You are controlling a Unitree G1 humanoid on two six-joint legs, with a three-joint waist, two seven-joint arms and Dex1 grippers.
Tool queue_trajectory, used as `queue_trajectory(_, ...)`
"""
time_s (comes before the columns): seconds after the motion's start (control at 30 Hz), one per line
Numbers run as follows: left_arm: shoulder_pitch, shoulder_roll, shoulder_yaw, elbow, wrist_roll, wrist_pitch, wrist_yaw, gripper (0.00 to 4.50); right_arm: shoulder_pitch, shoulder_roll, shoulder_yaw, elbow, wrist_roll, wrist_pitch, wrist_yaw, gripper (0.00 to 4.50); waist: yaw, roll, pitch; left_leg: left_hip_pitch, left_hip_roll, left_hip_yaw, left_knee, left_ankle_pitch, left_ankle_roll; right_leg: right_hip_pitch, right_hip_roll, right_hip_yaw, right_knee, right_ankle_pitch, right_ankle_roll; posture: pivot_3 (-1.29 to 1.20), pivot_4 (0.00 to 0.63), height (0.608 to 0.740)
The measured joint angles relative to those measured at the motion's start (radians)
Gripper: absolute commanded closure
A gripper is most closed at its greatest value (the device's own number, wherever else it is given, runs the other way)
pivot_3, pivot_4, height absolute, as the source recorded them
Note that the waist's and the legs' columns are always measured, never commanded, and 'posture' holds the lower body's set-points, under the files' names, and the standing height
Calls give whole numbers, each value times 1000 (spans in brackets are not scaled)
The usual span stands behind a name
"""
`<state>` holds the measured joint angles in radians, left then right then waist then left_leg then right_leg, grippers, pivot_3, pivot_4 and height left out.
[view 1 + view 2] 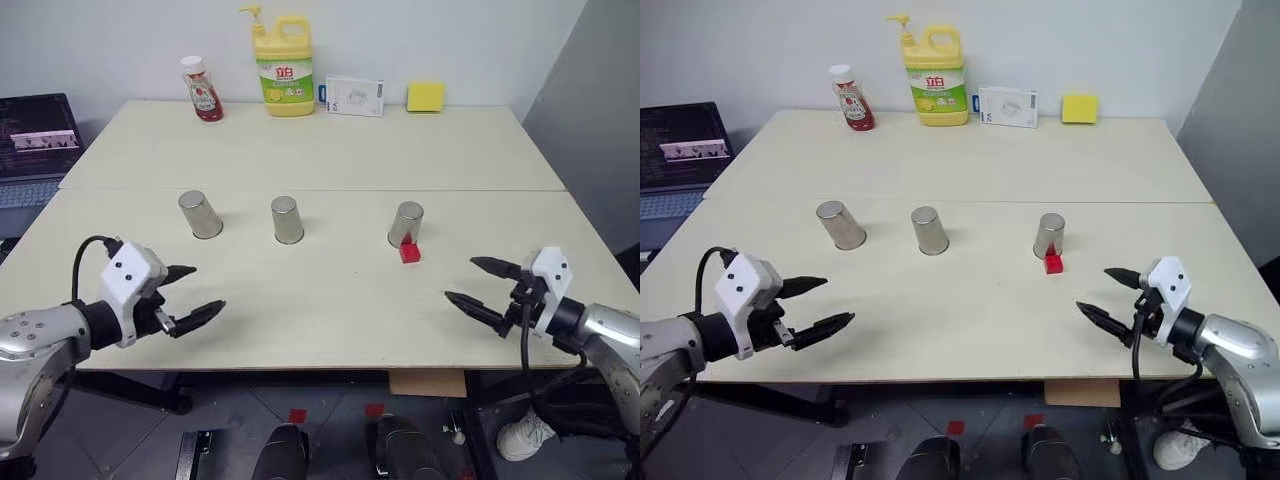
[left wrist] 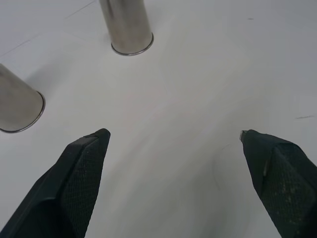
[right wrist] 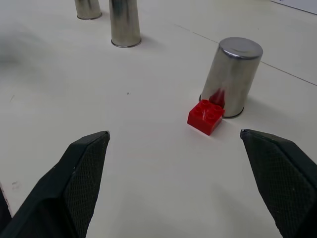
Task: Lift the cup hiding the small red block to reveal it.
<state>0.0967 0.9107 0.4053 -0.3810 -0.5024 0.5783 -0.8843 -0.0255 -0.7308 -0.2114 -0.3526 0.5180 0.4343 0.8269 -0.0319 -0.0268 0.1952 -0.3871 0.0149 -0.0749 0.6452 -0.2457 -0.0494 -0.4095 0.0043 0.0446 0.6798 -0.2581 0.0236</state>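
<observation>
Since the small red block point(image 1: 409, 252) lies bare on the table point(image 1: 330, 300), just in front of the rightmost cup point(image 1: 405, 223), the reveal looks done, with the left gripper point(image 1: 193, 293) and right gripper point(image 1: 482, 285) both spread empty, near the front edge.

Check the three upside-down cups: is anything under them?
Cannot tell: the left cup, middle cup and right cup all stand mouth-down, hiding their insides. The red block sits uncovered on the table before the right cup.
</observation>
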Motion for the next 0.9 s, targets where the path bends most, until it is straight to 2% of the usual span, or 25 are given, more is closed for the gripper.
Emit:
queue_trajectory(0.67,-23,-7,1,-47,-12,53,32,0,-71,-41,-3,-1,16,63,9,8,0,0,0,0,0,0,0,0,0,0,0,0,0,0,0,0,150,740)
queue_trajectory(0.9,-47,-11,-7,-48,-11,67,47,0,-112,-45,-3,-41,55,138,-2,8,0,0,0,0,0,0,0,0,0,0,0,0,0,0,0,0,150,740)
